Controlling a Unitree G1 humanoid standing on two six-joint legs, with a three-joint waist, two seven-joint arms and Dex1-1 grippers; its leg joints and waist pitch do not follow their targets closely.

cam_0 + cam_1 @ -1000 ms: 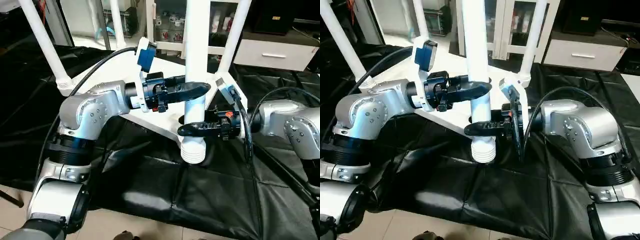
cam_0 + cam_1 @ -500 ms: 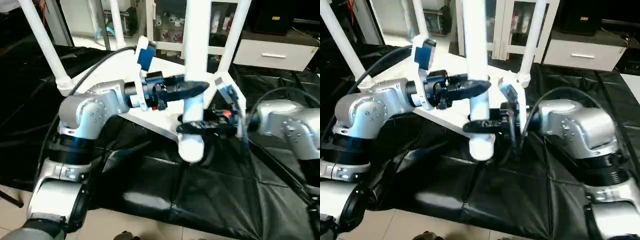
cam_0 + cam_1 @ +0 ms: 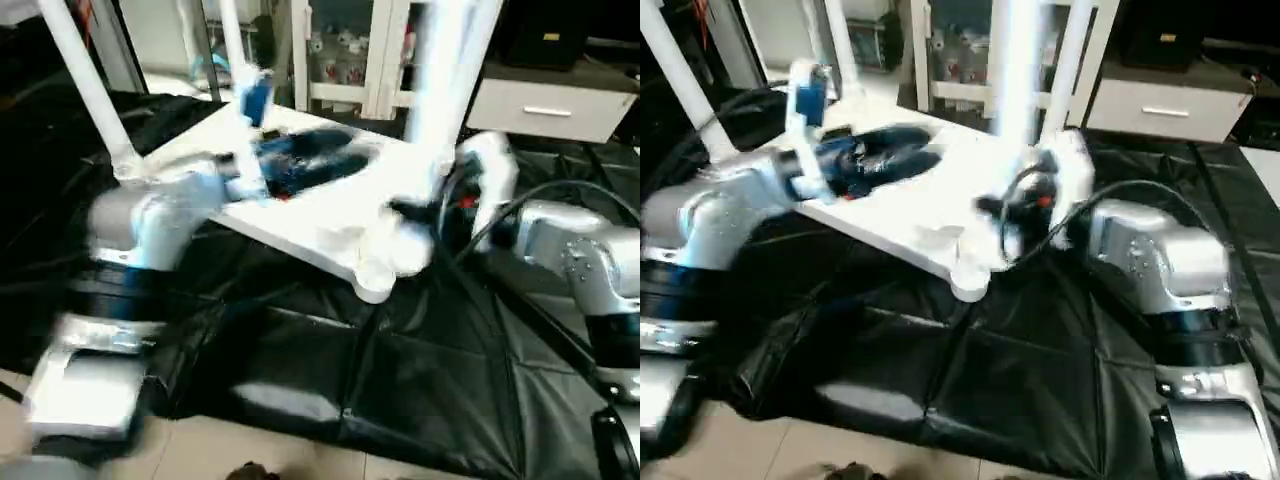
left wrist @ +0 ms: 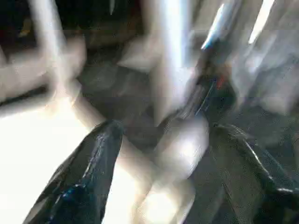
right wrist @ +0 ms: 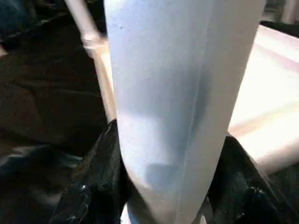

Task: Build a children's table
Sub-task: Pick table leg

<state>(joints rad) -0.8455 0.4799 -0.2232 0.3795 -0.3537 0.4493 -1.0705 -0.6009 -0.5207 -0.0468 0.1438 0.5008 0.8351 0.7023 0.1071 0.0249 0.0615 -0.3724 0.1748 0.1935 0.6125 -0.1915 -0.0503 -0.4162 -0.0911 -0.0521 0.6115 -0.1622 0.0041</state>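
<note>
Black sheeting [image 3: 420,380] covers the floor, with pale tiles along the bottom edge of the frame and white cabinets and a drawer unit behind. At centre right of the head view, the right end effector [image 5: 163,186] is clenched on a white leg [image 5: 180,88], its two black fingers [image 5: 96,186] pressing either side of the tube in the wrist view. That leg rises upright to the top edge of the frame, right of centre, from the near right part of the overturned tabletop [image 3: 310,215], which lies on the sheeting at mid-frame with one rounded corner socket [image 3: 372,285] pointing toward the camera.

The left end effector [image 3: 300,170], heavily blurred, sits over the tabletop at centre left; in its wrist view the two black fingers [image 4: 84,186] stand well apart with nothing between them, released, and the leg shows beyond them.

Another leg [image 3: 85,85] stands in the socket at the tabletop's left corner, slanting to the upper left of the frame. More white legs [image 3: 232,45] rise behind the tabletop near the top centre. Silver forearms enter from both lower sides.
</note>
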